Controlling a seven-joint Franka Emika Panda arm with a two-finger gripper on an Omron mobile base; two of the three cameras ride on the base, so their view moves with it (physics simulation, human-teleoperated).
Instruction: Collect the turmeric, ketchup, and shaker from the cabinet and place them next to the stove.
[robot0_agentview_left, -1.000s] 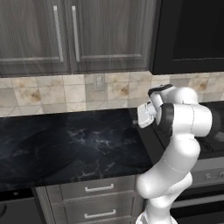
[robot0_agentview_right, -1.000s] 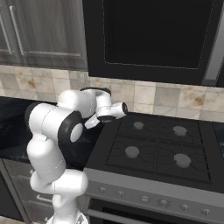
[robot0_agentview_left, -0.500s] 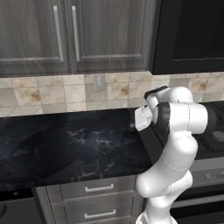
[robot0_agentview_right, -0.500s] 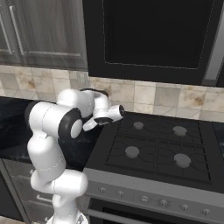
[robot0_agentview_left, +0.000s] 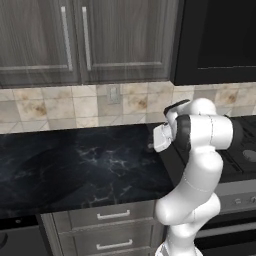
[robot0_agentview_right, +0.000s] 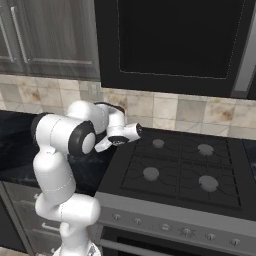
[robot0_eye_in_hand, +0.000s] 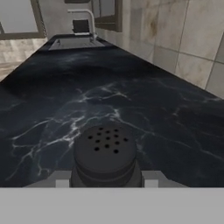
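1. The white arm rises from below the counter's edge, bends at a big dark-jointed elbow, and folds back on itself so the forearm lies roughly level.
2. Seen from the right base camera, the wrist reaches from the elbow towards the stove (robot0_agentview_right: 180, 172), ending just over the seam where black counter meets cooktop.
3. From the left base camera the hand is in view left of the elbow, a white block that juts out leftward over the black marble countertop (robot0_agentview_left: 75, 160).
4. The gripper (robot0_eye_in_hand: 106, 183) is pinching the shaker (robot0_eye_in_hand: 105, 153): the hand camera looks past its dark, rounded, perforated top, with pale finger pieces pressed against either side of its body.
5. The shaker is carried above the countertop, near the stove's left edge; I cannot tell whether its base touches anything.
6. Beyond the shaker the marbled counter runs off towards a tiled wall on the right of the hand view.
7. The cabinet (robot0_agentview_left: 125, 40) hangs on the wall above, both doors with silver bar handles closed.
8. A black microwave (robot0_agentview_right: 175, 42) sits above the stove.
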